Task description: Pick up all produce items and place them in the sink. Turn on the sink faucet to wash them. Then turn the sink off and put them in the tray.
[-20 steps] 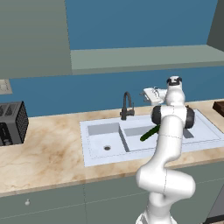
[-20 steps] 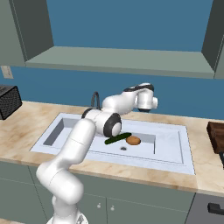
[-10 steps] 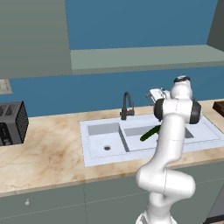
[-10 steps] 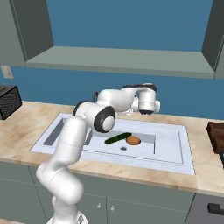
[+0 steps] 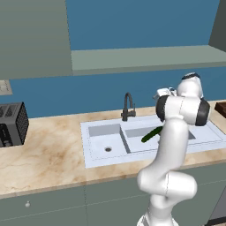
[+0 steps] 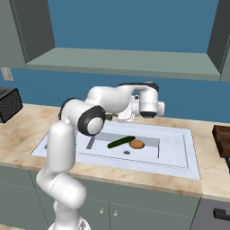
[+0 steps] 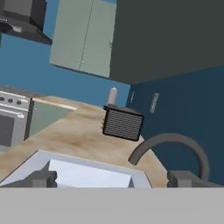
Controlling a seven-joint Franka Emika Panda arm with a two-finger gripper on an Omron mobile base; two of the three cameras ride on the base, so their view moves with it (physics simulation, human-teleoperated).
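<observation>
The dark green cucumber (image 6: 120, 142) and the brown potato (image 6: 137, 144) lie side by side in the larger basin of the pale sink (image 6: 188, 152); the potato is hidden behind my arm in the left base view. My gripper (image 6: 127, 113) hangs above the back of the sink, open and holding nothing. In the hand view its fingertips (image 7: 41, 178) stand wide apart, with the black gooseneck faucet (image 7: 170, 142) curving just beyond the right one. The faucet (image 5: 128, 106) rises behind the sink, left of my gripper (image 5: 162, 93). At the counter's far right lies the dark brown tray (image 6: 222, 140).
A black toaster (image 5: 11, 123) stands at the counter's left end, also seen as the toaster (image 7: 122, 123) past the faucet. A shelf and cabinets hang above the blue wall. A stove (image 7: 8, 118) lies beyond the counter's far end.
My hand has shifted slightly to the right above the sink, and the elbow has swung. The cucumber and potato have stayed in place.
</observation>
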